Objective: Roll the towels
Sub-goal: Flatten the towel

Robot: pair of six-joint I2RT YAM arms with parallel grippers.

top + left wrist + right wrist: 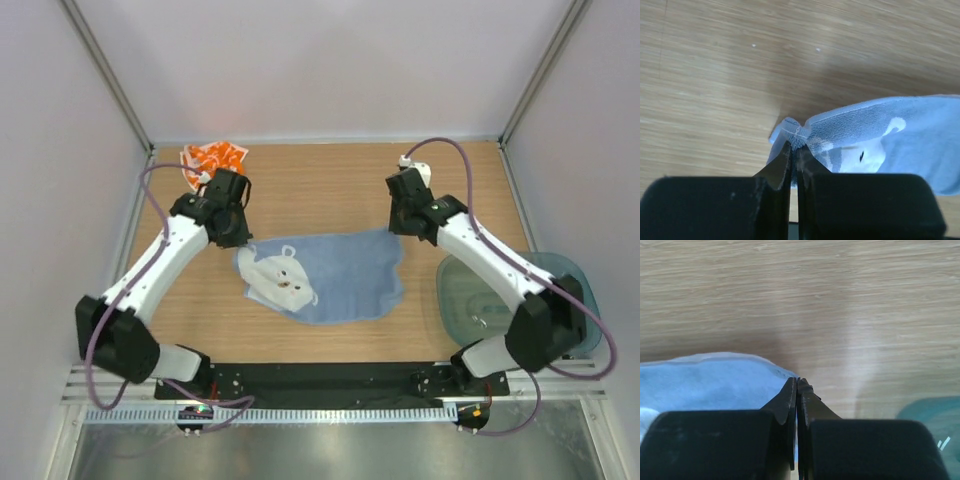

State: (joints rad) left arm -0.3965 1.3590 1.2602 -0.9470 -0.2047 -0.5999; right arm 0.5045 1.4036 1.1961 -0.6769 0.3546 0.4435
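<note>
Now: two arms at one towel

Left gripper (794,142) pinches the far left corner of the blue towel (345,275), held up off the table (330,185). Right gripper (797,381), jaws pressed together, meets its far right corner; a grip cannot be told. Orange towel (212,157) lies crumpled far left. Both towels are outside the teal tray (465,295), near right.

A pale blue towel (350,280) carries a white animal-shaped print (278,283) near its left end, set against the light wood grain of the counter (330,190). At far left, a second towel (212,157) is white with a bright orange pattern. The tray (462,300) at near right is translucent teal. The left arm (165,258) and right arm (482,252) are white with black joints and mauve cables (90,375). The left tool (794,147) and right tool (797,385) are black.
</note>
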